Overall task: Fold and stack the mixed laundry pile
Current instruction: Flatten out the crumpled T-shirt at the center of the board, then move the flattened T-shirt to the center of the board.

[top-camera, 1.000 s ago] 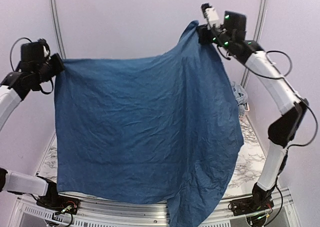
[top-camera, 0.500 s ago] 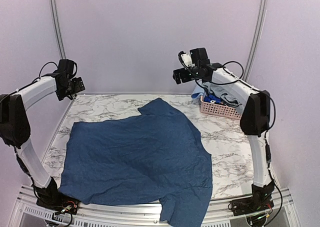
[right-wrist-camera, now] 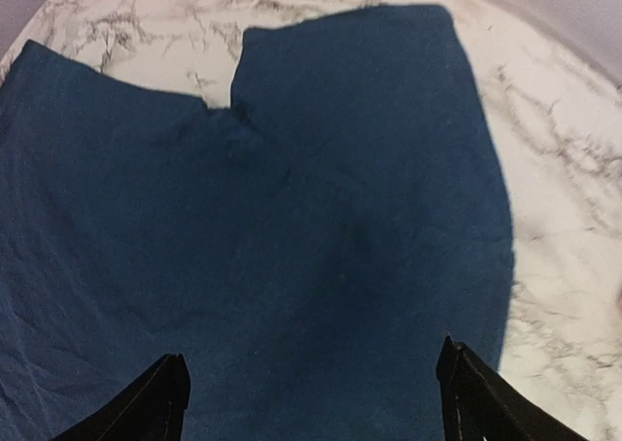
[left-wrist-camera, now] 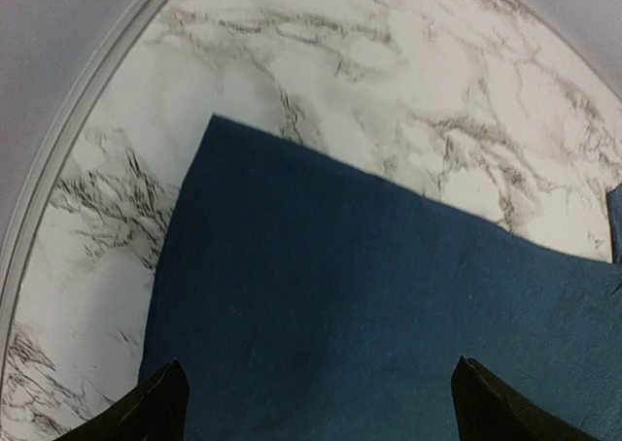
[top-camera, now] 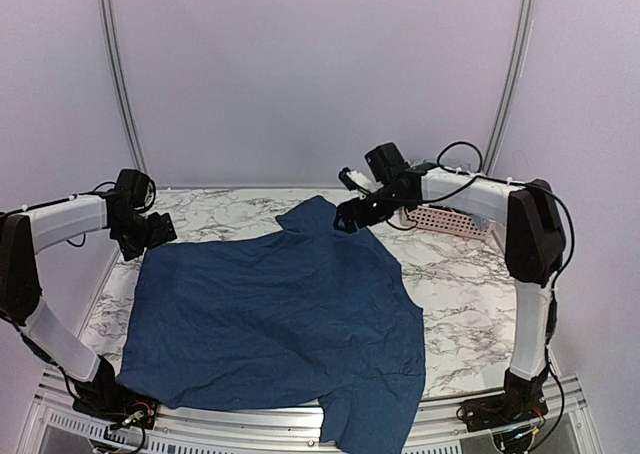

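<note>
Looked like a robotics lab cell — plain lilac wall panels joined by curved metal poles, a marble-patterned worktop on an aluminium frame, a left arm and a right arm bolted at its near edge, black cables trailing.

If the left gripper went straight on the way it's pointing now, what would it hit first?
Most likely the dark blue shirt: the open left gripper points down at its corner area, though how far above it hangs is unclear.

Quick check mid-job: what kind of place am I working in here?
Probably a lab robot cell, not a home: plain lilac wall panels with curved metal poles, and a marble-patterned tabletop on an aluminium frame.
</note>
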You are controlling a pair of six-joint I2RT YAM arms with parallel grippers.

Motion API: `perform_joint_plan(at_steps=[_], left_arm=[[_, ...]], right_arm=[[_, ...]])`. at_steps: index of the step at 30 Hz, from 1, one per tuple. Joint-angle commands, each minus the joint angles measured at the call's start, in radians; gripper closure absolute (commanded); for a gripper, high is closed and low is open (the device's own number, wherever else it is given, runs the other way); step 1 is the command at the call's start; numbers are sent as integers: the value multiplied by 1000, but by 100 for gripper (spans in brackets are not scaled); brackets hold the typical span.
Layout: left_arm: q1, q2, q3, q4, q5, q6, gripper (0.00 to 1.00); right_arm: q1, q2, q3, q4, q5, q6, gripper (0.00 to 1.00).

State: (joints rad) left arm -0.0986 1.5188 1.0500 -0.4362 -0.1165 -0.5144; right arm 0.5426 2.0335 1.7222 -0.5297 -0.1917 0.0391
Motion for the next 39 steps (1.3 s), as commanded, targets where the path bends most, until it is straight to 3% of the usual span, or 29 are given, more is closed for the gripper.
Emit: perform_joint_plan(at_steps=[1,9,14,22,28,32,36,39], left_arm=[[-6,28,-46,-24,49,-32,6],[-4,238,30,-23,-22,-14,19],[-4,401,156,-47,-25,8,36],[-1,640,428,-76,14,40,47],[10,772,662,-96,48,26,44],[22,760,733,-96,75,9,35],[21,676,727,-93,69,18,22],[22,567,667,-90,51,33,11]], right_arm=[[15,28,-37,-13,-48,52,16],[-8,145,-24,-3,-9,81,18],[-36,212,15,-12,19,87,19],[-105,332,158,-21,52,86,21],[-149,504,428,-83,87,71,21],[-173,590,636,-138,98,74,21],[-177,551,661,-123,69,74,21],[-165,447,586,-101,35,67,20]])
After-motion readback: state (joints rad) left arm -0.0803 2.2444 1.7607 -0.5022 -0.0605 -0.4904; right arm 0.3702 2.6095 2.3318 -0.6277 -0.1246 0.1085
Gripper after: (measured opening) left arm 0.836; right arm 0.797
